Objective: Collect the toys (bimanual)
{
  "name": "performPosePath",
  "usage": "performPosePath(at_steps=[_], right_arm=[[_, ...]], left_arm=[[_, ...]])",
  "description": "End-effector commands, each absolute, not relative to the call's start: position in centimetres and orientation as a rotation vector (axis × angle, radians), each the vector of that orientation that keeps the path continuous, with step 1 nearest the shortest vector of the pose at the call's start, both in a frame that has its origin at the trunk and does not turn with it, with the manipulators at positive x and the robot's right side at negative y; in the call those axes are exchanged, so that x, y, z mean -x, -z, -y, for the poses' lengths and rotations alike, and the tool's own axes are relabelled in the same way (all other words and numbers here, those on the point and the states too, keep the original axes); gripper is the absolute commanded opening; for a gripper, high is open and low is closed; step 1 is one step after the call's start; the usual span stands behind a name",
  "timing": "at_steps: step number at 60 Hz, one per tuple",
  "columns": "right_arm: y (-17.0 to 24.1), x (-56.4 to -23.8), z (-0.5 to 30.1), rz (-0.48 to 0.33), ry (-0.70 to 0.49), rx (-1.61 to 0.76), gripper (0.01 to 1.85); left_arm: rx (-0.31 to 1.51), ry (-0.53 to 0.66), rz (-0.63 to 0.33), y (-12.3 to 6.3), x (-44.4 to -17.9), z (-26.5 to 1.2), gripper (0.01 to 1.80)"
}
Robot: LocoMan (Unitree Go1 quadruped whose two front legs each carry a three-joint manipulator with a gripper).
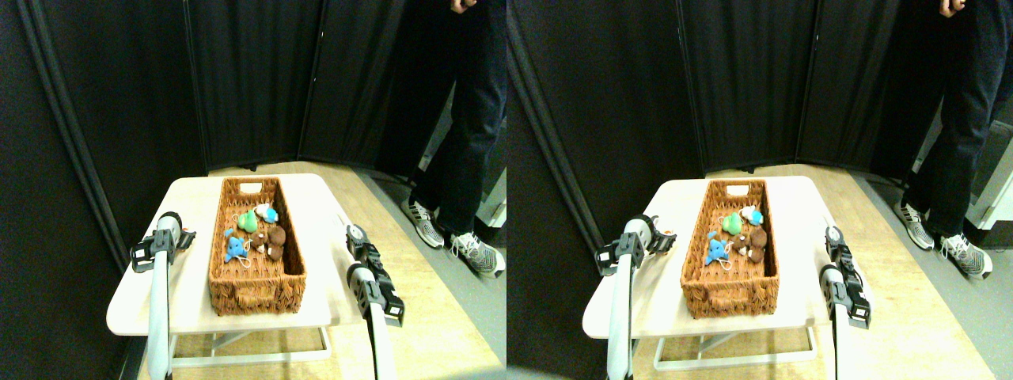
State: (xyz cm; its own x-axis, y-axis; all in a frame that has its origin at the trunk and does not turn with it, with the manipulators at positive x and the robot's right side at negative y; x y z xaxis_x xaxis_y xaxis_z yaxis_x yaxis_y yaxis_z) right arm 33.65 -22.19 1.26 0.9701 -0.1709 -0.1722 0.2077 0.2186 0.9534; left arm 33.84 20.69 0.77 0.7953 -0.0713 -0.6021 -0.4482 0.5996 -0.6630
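The toys lie bunched mid-basket, which runs lengthwise away from the robot between both arms; left gripper looks nearer; neither grip's state is discernible

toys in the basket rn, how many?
4 visible, all mid-basket: blue toy at the left wall, green toy above it, white-teal toy furthest back, brown toy on the right. The brown mass could be two; more may be hidden.
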Motion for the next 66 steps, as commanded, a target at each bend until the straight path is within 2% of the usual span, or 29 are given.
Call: performPosePath(at_steps=[1,18,24,29,38,56,66], right_arm=[[-1.0,-33.9,22.6,-0.007,0.254,-1.328,0.01],[0.6,-33.4,23.6,-0.002,0.31,-1.363,0.01],[0.7,-33.4,23.4,-0.009,0.305,-1.361,0.01],[0.7,-33.3,23.2,-0.014,0.3,-1.345,0.01],[0.6,-33.1,22.6,-0.025,0.275,-1.309,0.01],[0.4,-33.0,21.7,-0.026,0.303,-1.316,0.01],[0.4,-33.1,21.5,-0.043,0.302,-1.324,0.01]], left_arm=[[0.915,-0.245,-0.615,-1.0,-34.2,-21.1,0.51],[0.893,-0.256,-0.611,-0.6,-34.1,-21.7,0.55],[0.945,-0.271,-0.596,0.0,-34.1,-21.7,0.5],[0.953,-0.235,-0.578,1.0,-34.3,-21.9,0.5],[0.955,-0.248,-0.524,1.9,-34.1,-22.0,0.49],[0.987,-0.19,-0.444,2.6,-33.7,-22.8,0.37],[0.984,-0.176,-0.451,2.9,-33.8,-23.0,0.38]])
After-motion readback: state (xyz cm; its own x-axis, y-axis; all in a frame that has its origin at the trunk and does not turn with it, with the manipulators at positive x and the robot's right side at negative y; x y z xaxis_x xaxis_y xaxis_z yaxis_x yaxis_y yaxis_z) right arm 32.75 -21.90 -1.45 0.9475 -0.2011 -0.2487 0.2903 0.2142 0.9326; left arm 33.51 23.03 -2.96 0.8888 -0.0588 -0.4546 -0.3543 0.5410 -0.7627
